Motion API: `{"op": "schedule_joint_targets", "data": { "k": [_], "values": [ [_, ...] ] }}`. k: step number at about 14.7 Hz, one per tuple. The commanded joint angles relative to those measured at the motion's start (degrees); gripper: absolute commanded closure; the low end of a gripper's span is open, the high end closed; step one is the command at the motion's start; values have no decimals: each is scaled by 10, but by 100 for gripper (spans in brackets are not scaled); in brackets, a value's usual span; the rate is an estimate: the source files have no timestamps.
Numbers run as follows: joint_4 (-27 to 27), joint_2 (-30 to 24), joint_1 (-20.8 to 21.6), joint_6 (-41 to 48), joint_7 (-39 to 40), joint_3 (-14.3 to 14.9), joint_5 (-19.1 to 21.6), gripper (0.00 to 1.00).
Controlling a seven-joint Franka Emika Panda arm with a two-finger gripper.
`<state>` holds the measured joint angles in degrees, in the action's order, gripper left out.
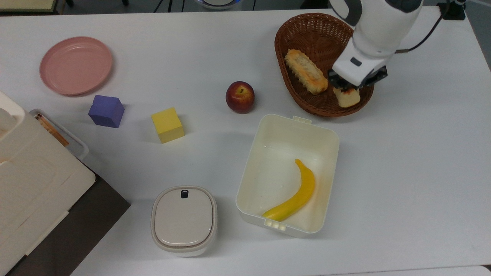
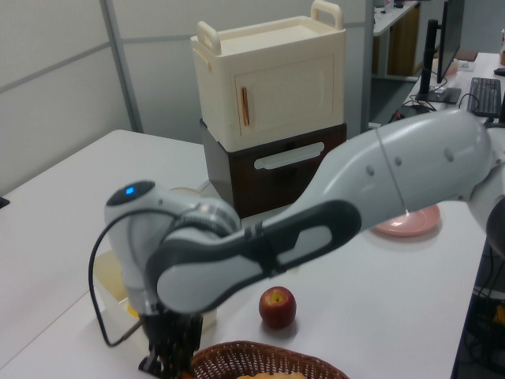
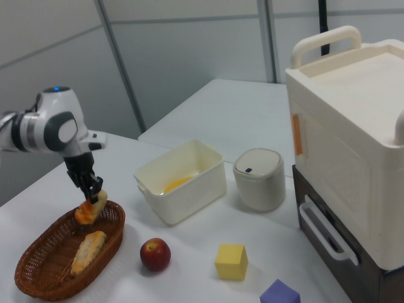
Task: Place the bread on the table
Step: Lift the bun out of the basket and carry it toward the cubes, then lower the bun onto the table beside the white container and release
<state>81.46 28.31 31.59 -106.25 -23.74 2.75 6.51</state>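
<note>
Lower right of the top view is just bare white table, smooth and plain, lots of free room running to the right edge. Closer in, low centre: one open cream plastic bin with rounded corners and one yellow banana lying inside it, and one lidded rounded container to the top view's left of it. Mid-frame there's one red apple and two foam-looking cubes, a yellow cube and a purple cube, all well apart. One round pink plate sits upper left. Upper right is one oval woven wicker basket near the table's far edge. Two breads: the long ridged loaf lies in the basket, and the bread, the small squarish bun, hangs tilted, pinched in the gripper just over the basket's near rim. The right view shows the bread lifted clear above the basket.
</note>
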Motion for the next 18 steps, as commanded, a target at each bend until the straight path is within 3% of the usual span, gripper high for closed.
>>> {"op": "schedule_joint_targets", "data": {
  "k": [1, 6, 11, 12, 13, 14, 15, 18],
  "values": [
    [11, -81, -27, 92, 6, 9, -7, 100],
    [11, -145, -129, 177, 136, 9, -45, 100],
    [7, -149, -215, 208, 250, 9, -83, 99],
    [7, -149, -231, 207, 265, 9, -84, 92],
    [7, -148, -245, 207, 279, 9, -85, 65],
    [7, -147, -258, 206, 292, 9, -91, 19],
    [7, -146, -266, 205, 302, 9, -105, 0],
    [6, -142, -298, 200, 321, 9, -112, 0]
  ]
}}
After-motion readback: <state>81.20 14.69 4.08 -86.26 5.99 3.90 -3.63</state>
